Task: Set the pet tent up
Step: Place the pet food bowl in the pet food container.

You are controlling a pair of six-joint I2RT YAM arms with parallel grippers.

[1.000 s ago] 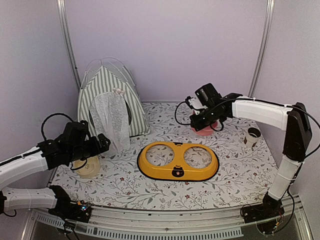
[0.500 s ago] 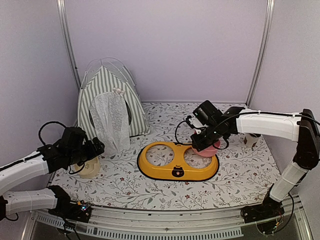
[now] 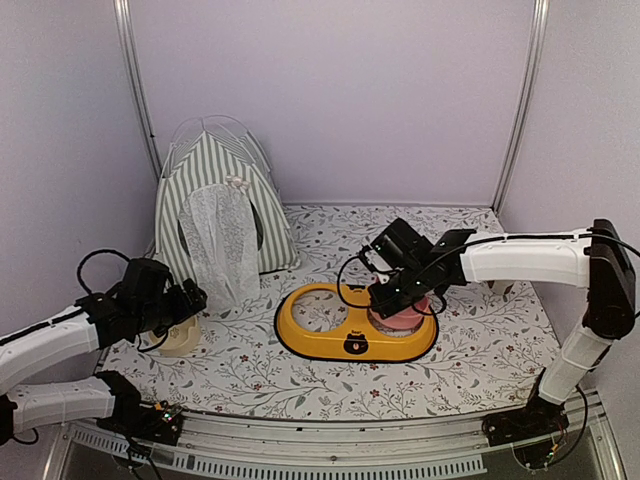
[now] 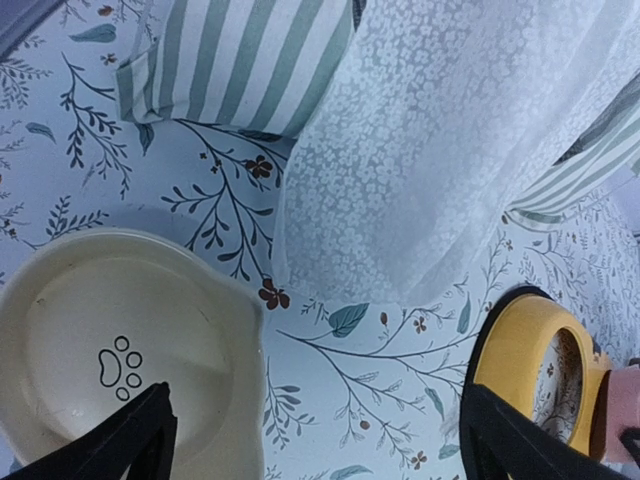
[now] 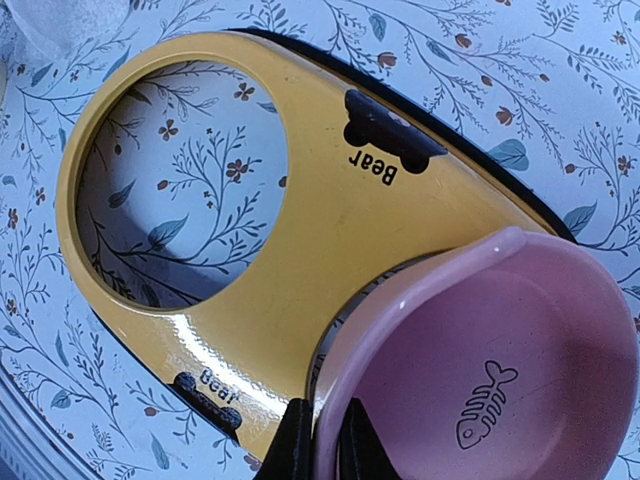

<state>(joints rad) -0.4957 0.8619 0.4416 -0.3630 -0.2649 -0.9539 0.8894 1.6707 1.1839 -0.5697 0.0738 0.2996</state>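
Observation:
The pet tent [image 3: 215, 205], green-and-white striped, stands upright at the back left, its white mesh door flap [image 3: 222, 240] hanging down in front. The left wrist view shows the striped fabric [image 4: 240, 60] and the flap [image 4: 430, 150] close ahead. My left gripper [image 3: 190, 298] [image 4: 320, 440] is open and holds nothing; it hovers over the mat beside a cream bowl [image 3: 180, 335] [image 4: 110, 350]. My right gripper [image 3: 385, 300] [image 5: 325, 445] is shut on the rim of a pink bowl [image 3: 405, 315] [image 5: 500, 350], over the right hole of a yellow feeder stand [image 3: 350, 335] [image 5: 330, 220].
A floral mat [image 3: 300, 380] covers the table. The yellow stand's left hole [image 5: 185, 180] shows bare mat through it. White walls and metal posts [image 3: 135, 90] close in the back and sides.
My right gripper has carried the pink bowl from the back right forward and down onto the yellow stand's right hole. My left gripper has drifted slightly left and nearer.

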